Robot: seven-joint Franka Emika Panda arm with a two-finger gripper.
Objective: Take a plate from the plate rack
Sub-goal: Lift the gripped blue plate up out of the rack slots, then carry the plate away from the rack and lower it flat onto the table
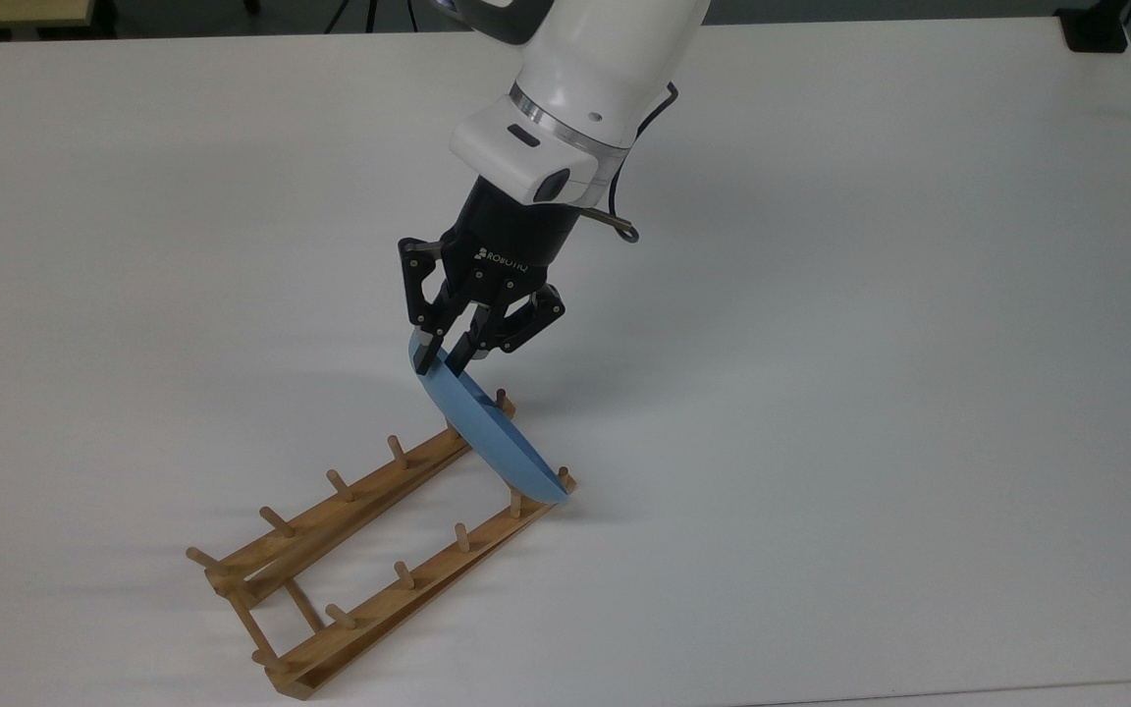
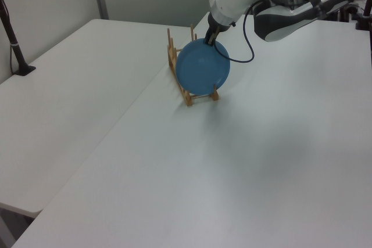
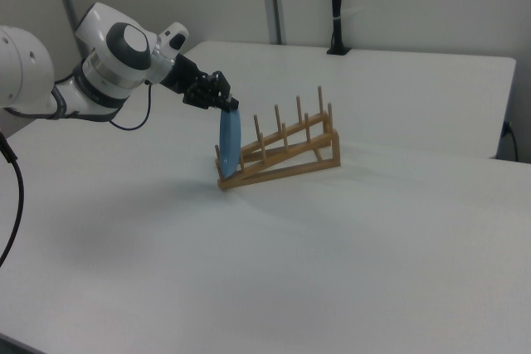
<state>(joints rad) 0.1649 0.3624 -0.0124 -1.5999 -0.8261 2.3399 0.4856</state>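
Note:
The light-blue plate [image 1: 495, 440] stands on edge, leaning, in the end slot of the wooden plate rack [image 1: 369, 550]; in the left view the plate [image 2: 203, 74] faces the camera. My gripper [image 1: 440, 359] comes down from above with its fingers pinched on the plate's top rim, one on each face. In the right view the gripper [image 3: 230, 107] sits on the upper edge of the plate [image 3: 228, 145], at the rack's [image 3: 290, 157] low end. The plate's bottom edge still rests between the rack's pegs.
The white table [image 1: 870, 344] spreads wide around the rack. A black block [image 1: 1096, 29] sits at the top view's far right corner. A black post [image 2: 14, 45] stands on the neighbouring table in the left view, and a black pole [image 3: 336, 6] at the back of the right view.

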